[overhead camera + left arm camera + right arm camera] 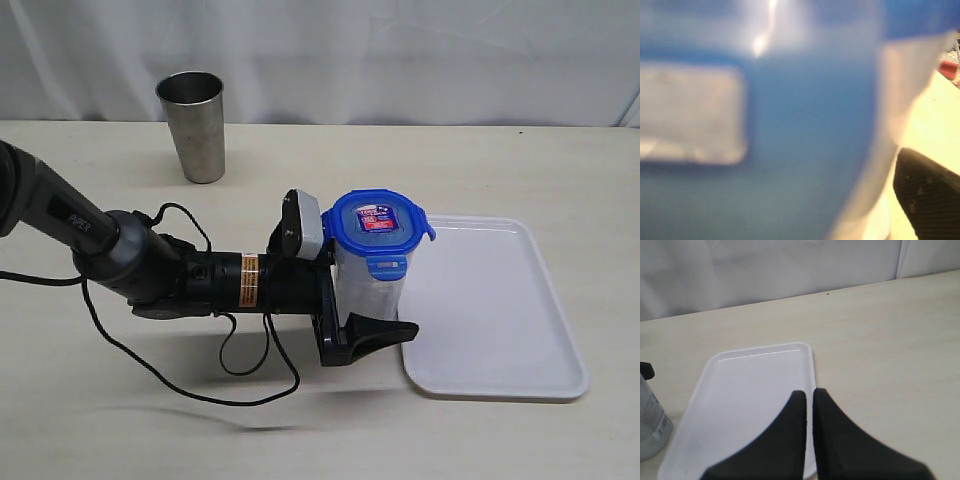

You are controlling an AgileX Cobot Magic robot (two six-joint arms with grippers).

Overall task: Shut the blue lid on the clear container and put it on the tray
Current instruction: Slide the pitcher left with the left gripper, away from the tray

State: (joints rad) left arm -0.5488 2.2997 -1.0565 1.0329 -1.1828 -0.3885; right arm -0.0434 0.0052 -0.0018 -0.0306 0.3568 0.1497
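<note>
The clear container (368,290) stands upright just left of the tray (490,310), with the blue lid (378,225) sitting on its top. The lid's front flap hangs down; a side flap sticks out. My left gripper (390,310) reaches in from the left and is open around the container's lower body; one finger (378,335) shows in front, the other is hidden behind. The left wrist view is a blur of blue lid (805,130) and container wall (900,100), with one dark finger (927,200). My right gripper (809,396) hovers shut and empty short of the tray.
A shiny steel cup (195,125) stands at the back left of the table. The left arm's black cable (250,385) loops on the table in front of the arm. A white curtain backs the scene. The container's side (650,425) shows beside the tray.
</note>
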